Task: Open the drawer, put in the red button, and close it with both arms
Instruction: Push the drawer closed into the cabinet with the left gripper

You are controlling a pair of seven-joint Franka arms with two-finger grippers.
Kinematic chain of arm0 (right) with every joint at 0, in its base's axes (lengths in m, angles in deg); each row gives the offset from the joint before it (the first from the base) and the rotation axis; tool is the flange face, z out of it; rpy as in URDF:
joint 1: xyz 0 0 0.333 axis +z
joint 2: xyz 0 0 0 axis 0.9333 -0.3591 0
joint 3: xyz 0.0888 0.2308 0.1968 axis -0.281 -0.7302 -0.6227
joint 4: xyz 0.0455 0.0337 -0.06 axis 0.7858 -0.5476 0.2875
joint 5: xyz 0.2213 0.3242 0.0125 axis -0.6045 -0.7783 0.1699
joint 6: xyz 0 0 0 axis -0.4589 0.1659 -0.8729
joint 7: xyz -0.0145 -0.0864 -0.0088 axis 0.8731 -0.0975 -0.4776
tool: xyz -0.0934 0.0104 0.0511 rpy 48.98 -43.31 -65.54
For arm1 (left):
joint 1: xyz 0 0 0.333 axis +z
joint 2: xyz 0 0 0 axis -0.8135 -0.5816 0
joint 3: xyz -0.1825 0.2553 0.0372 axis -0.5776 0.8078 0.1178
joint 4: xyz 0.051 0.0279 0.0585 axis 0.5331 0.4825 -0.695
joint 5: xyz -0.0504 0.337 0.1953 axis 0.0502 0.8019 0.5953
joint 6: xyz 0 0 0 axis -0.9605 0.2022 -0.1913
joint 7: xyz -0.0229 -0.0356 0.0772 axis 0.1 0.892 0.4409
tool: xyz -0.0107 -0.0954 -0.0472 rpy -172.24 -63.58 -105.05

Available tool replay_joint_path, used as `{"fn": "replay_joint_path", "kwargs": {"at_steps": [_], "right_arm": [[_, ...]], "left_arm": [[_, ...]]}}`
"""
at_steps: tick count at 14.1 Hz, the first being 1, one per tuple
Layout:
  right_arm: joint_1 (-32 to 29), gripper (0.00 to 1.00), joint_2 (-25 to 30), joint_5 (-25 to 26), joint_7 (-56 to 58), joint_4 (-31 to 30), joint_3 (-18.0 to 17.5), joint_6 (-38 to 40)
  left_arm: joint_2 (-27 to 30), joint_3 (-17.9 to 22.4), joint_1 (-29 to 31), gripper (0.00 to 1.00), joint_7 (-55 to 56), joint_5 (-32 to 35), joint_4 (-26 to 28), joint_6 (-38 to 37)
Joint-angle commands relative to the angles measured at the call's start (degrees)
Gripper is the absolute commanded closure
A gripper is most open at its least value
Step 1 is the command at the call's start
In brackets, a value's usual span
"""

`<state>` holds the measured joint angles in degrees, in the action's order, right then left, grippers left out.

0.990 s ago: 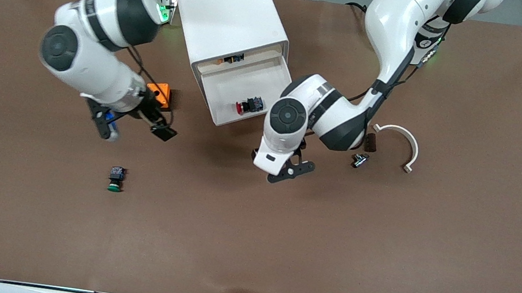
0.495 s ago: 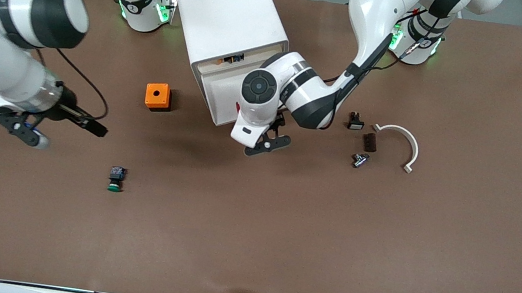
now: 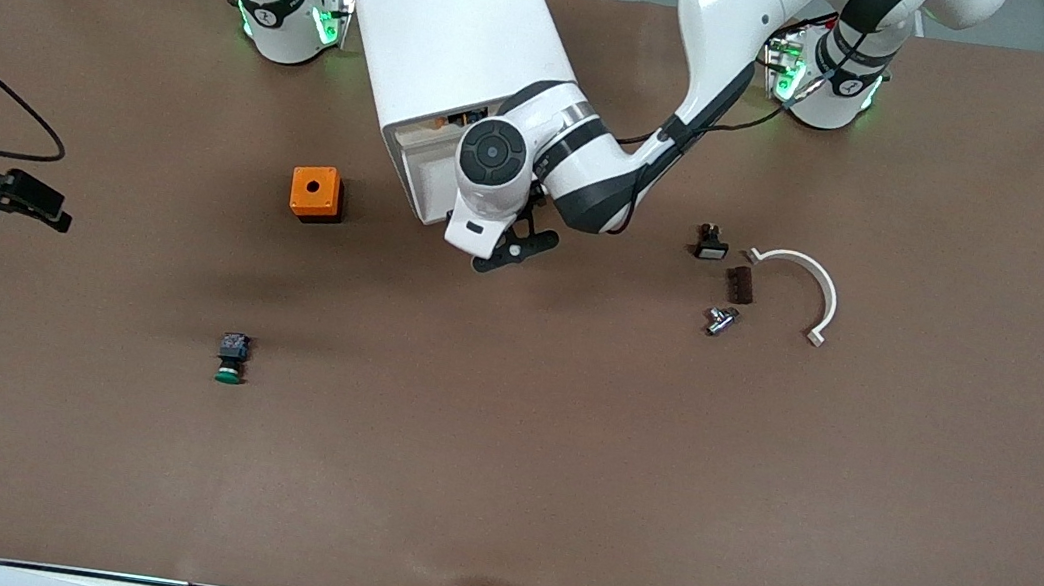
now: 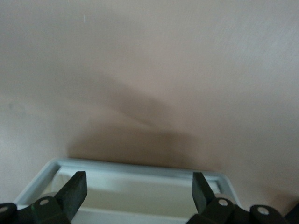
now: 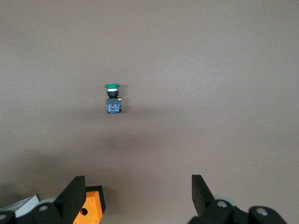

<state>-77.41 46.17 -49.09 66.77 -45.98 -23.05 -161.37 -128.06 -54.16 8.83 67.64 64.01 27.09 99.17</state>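
Left gripper (image 3: 516, 250) spread wide at drawer (image 4: 140, 186) front lip. Right gripper (image 5: 138, 193) wide, empty, over bare table (image 3: 561, 460) edge, well apart from cabinet (image 3: 455, 32).

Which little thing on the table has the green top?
The green-capped button, lying alone on the table, nearer the front camera than the orange box. The other small parts are orange, black, silver or white.

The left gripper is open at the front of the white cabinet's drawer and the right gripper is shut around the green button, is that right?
Not quite. The left gripper is open at the drawer front, but the right gripper is open and empty. The right wrist view shows the green button lying alone on the table.
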Motion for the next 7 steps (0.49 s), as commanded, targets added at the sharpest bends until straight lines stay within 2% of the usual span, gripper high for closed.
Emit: {"fn": "replay_joint_path", "kwargs": {"at_steps": [1,4,7], "right_arm": [[-0.3,0.00,4.5,3.5,0.7,-0.5,-1.4,2.0],[-0.2,0.00,6.0,4.2,-0.7,0.7,-1.6,3.5],[-0.2,0.00,5.5,4.2,-0.7,6.9,-1.6,9.4]], "left_arm": [[0.4,-0.5,-0.3,0.01,0.8,-4.1,1.8,0.1],[0.4,-0.7,-0.3,0.01,0.7,-8.4,2.7,0.1],[0.3,-0.7,-0.1,0.01,0.3,-14.3,3.8,0.1]]}}
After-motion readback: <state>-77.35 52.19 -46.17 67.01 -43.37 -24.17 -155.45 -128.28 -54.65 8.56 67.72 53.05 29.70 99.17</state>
